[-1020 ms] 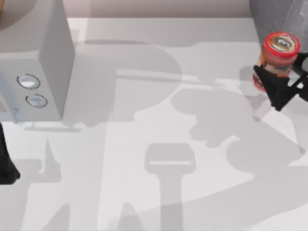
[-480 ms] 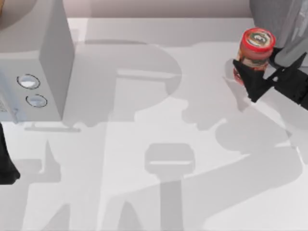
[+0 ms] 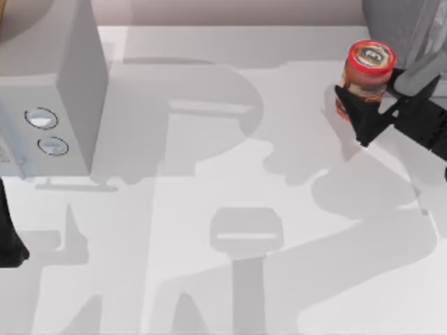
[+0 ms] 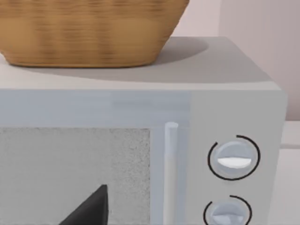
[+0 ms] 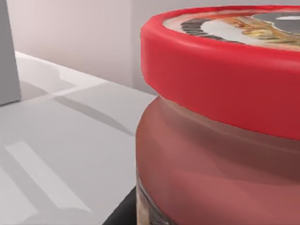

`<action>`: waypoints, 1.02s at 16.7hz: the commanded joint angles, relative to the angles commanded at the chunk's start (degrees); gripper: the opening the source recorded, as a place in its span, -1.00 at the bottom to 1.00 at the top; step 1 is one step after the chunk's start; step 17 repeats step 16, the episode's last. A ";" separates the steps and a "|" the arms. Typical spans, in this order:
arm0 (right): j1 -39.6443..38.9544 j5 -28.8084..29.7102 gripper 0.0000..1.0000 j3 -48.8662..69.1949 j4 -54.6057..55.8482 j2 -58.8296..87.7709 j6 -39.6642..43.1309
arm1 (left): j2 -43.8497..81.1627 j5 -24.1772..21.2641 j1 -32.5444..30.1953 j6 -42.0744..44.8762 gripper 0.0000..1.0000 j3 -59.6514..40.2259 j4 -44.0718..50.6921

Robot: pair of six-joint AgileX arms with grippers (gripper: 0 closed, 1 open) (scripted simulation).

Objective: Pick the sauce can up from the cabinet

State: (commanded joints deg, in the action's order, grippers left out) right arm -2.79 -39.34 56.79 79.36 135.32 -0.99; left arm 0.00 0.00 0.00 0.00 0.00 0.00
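In the right wrist view, the sauce can [image 5: 220, 117] is seen very close, its red rim uppermost and the reddish side below it, with a dark finger edge at its base and the pale bench [image 5: 51, 154] stretching away behind it. From above, the right claw [image 3: 370, 105] is found at the right side of the bench [image 3: 209, 181], closed around the sauce can [image 3: 367, 70], which is held upright with its dark round logo facing up; a dark finger is seen against the can's near side, and the can's shadow is cast on the bench surface to its left. Just beyond the can, at the far right corner, the dark grey cabinet [image 3: 398, 21] is seen, with the can beside it rather than on it. At the left edge of the bench, the left arm [image 3: 8, 234] is parked low, and whether its claw is wide or narrow cannot be told. In the left wrist view, one dark fingertip [image 4: 91, 208] is seen before the pale grey box with two round dials [image 4: 234, 159], and a woven basket [image 4: 89, 28] is seen resting on top of that box.
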 joint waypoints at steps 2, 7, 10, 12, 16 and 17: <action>0.00 0.00 -0.25 0.00 0.00 0.00 0.00 | 0.00 0.00 0.00 0.00 1.00 0.00 0.00; 0.00 0.00 0.51 0.00 0.00 0.00 0.00 | 0.00 0.00 0.00 0.00 1.00 0.00 0.00; 0.00 0.00 0.96 0.00 0.00 0.00 0.00 | 0.00 0.00 0.00 0.00 1.00 0.00 0.00; 0.00 0.00 1.00 0.00 0.00 0.00 0.00 | 0.00 0.00 0.00 0.00 1.00 0.00 0.00; 0.00 0.00 1.00 0.00 0.00 0.00 0.00 | 0.00 0.00 0.00 0.00 1.00 0.00 0.00; 0.00 0.00 1.00 0.00 0.00 0.00 0.00 | 0.00 0.00 0.00 0.00 1.00 0.00 0.00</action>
